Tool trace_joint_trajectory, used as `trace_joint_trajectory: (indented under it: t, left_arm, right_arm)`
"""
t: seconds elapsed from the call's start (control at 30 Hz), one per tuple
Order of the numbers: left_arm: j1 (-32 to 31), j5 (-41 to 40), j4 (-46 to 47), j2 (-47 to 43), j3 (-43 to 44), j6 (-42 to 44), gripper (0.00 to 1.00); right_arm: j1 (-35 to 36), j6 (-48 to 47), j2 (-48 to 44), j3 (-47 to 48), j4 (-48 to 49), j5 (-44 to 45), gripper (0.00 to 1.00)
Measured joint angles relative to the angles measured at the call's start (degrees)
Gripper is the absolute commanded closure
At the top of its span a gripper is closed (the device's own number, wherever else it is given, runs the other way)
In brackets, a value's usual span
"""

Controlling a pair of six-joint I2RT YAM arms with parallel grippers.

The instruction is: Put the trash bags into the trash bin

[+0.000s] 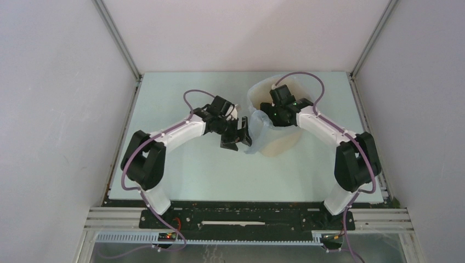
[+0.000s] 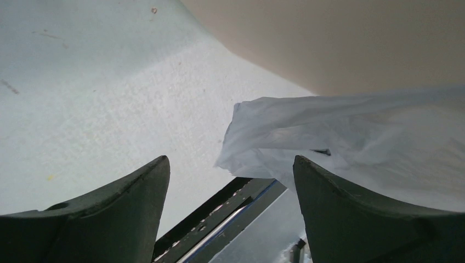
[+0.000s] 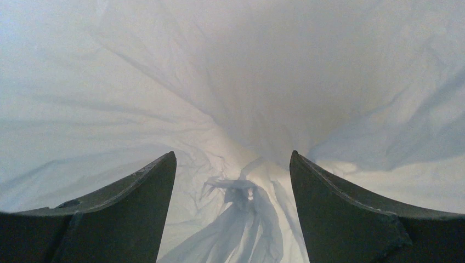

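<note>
Top view with both wrist views. The pale table point(image 1: 181, 170) carries everything in the scene. The cream-beige trash bin point(image 1: 282, 143) stands on its right half, toward the far edge, with its mouth facing up.

The translucent pale-blue trash bag point(image 1: 257, 130) lies partly inside the bin. The right wrist view shows crinkled film lining the interior on every side and drawing down to a bunched, twisted seam point(image 3: 241, 192) at the bottom. One floppy flap hangs over the near-left rim and down the outer wall, ending above the table surface.

The right gripper point(image 1: 276, 108) reaches down into the bin's mouth, inside the bag. Its dark fingers point(image 3: 351, 219) are spread apart and nothing is caught between them; film shows only beyond the tips.

The left gripper point(image 1: 234, 138) sits outside the bin, just beside the hanging flap. Its fingers point(image 2: 109, 219) are likewise spread, with bare table showing in the gap. The flap's edge lies ahead of the finger on the right side of that view; whether it touches cannot be told.
</note>
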Motion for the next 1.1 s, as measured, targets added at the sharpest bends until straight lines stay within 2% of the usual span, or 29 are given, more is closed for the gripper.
trace_joint_trajectory:
  t: [0.3, 0.43, 0.57, 0.73, 0.93, 1.1]
  left_arm:
    - [0.0, -2.4, -2.9, -11.0, -5.5, 3.5, 0.08]
    - [0.0, -2.6, -3.5, -13.1, -8.0, 4.2, 0.08]
    - [0.0, -2.6, -4.3, -13.2, -9.3, 4.2, 0.07]
    - [-0.4, -2.4, -3.1, -12.8, -9.3, 3.8, 0.09]
    - [-0.4, -2.6, -1.0, -7.3, -9.1, 3.1, 0.16]
    - [-0.5, -2.6, -0.7, -6.6, -9.1, 3.2, 0.06]
  right_arm:
    - [0.5, -0.2, -1.9, 0.2, -3.3, -1.3, 0.15]
    - [0.3, -0.2, -2.7, 0.5, -4.6, -2.4, 0.15]
    - [-0.3, -0.1, -2.0, 2.5, -6.7, -3.0, 0.16]
    - [0.0, 0.5, 2.5, 10.2, -9.5, -2.8, 0.16]
    - [1.9, 0.7, 4.5, 14.9, -12.7, -2.1, 0.16]
    - [2.1, 0.2, 0.7, 11.7, -14.3, -3.0, 0.16]
